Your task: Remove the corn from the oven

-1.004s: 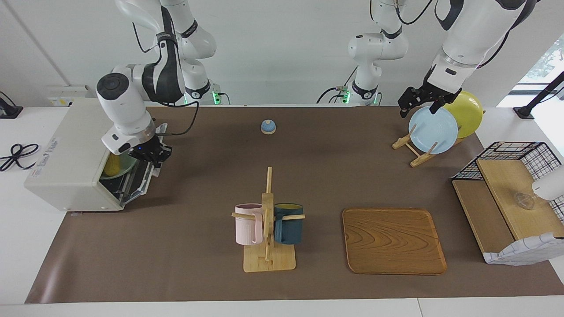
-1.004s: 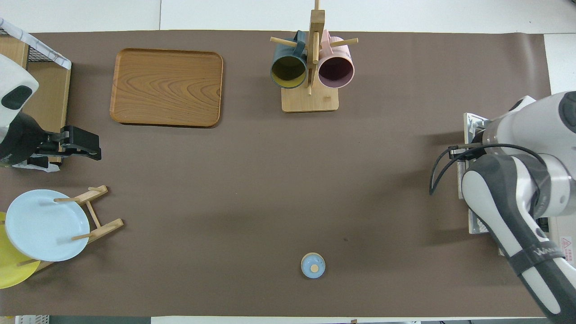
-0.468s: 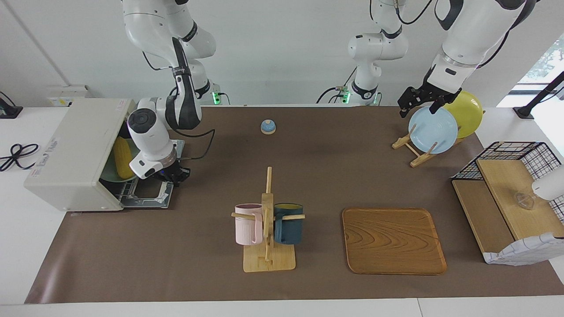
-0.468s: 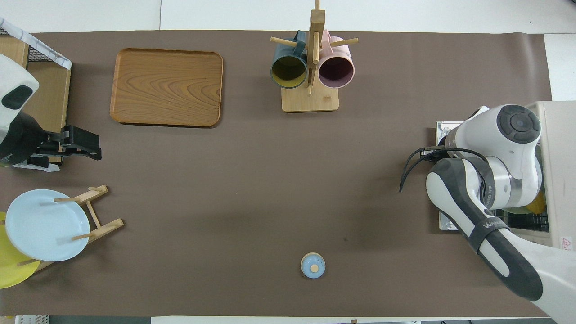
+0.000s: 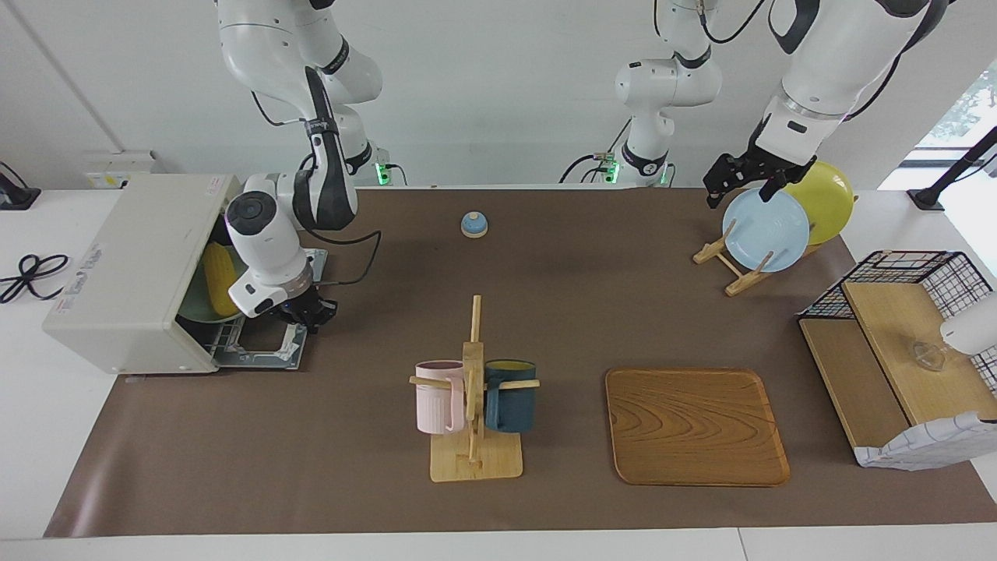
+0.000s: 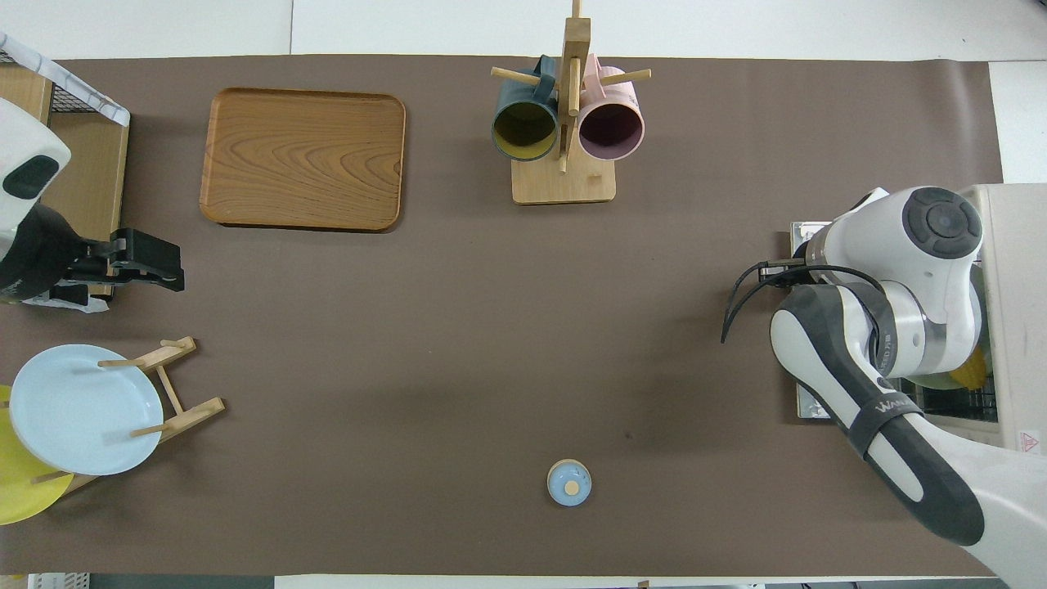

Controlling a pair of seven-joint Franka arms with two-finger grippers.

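Note:
The off-white oven stands at the right arm's end of the table, also seen in the overhead view. Its door lies open and flat on the mat. The yellow corn lies on a green dish inside the oven; a bit of it shows in the overhead view. My right gripper is low over the outer edge of the open door, in front of the oven; the arm hides it in the overhead view. My left gripper waits in the air over the plate rack.
A wooden rack holds a blue plate and a yellow plate. A mug tree holds a pink and a dark blue mug. A wooden tray, a small blue lidded pot and a black wire rack also stand here.
The oven door went from partly open to lying flat as my right gripper swung down and away from the oven. The corn now shows more fully. The left arm has not moved.

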